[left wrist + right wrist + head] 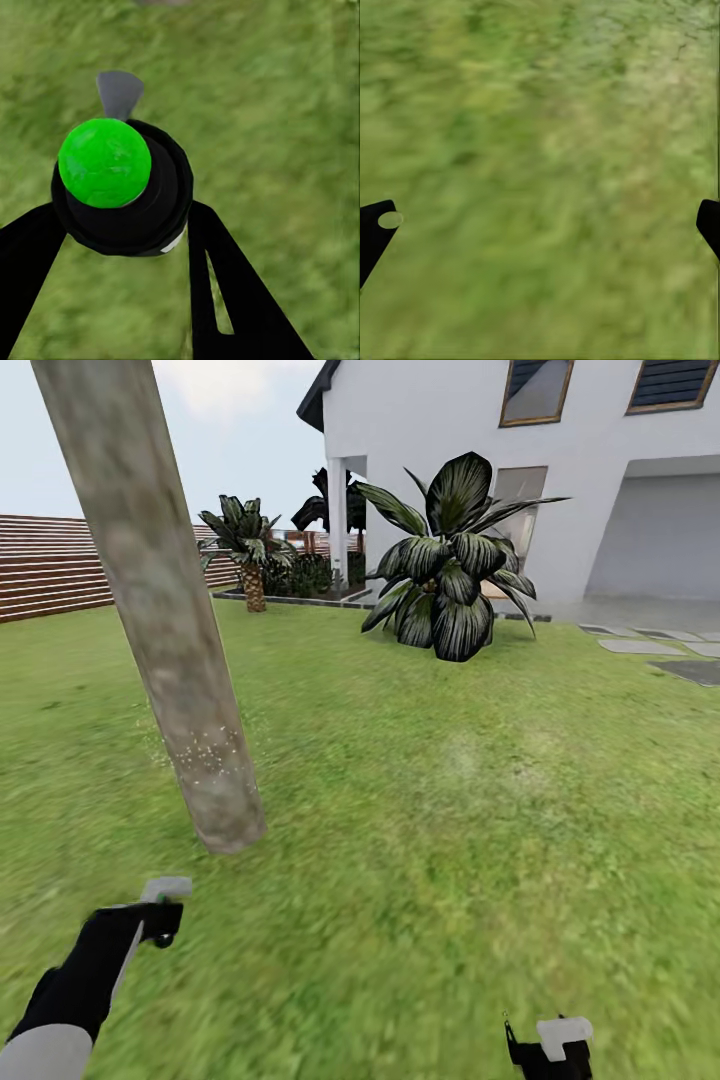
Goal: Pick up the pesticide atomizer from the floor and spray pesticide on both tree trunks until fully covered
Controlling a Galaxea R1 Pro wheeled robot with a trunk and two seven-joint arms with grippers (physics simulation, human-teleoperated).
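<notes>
The left gripper (124, 225) squeezes the pesticide atomizer (120, 184), down at seven o'clock in the head view. Just above it, at ten o'clock, the tree trunk (160, 620) has white pesticide (205, 750) specks low down only. Most of the trunk looks bare, so lots of spraying is left. The right gripper (540, 225), at five o'clock, is wide open over grass (540, 135).

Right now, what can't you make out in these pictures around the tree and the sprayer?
- Tree trunk: the head view's top edge cuts it off, so its crown is unseen.
- White pesticide specks: too small to judge how far round the trunk they reach.
- Atomizer: in the left wrist view its green cap hides the body below.
- Right claw: only fingertip edges show over blurred grass.
</notes>
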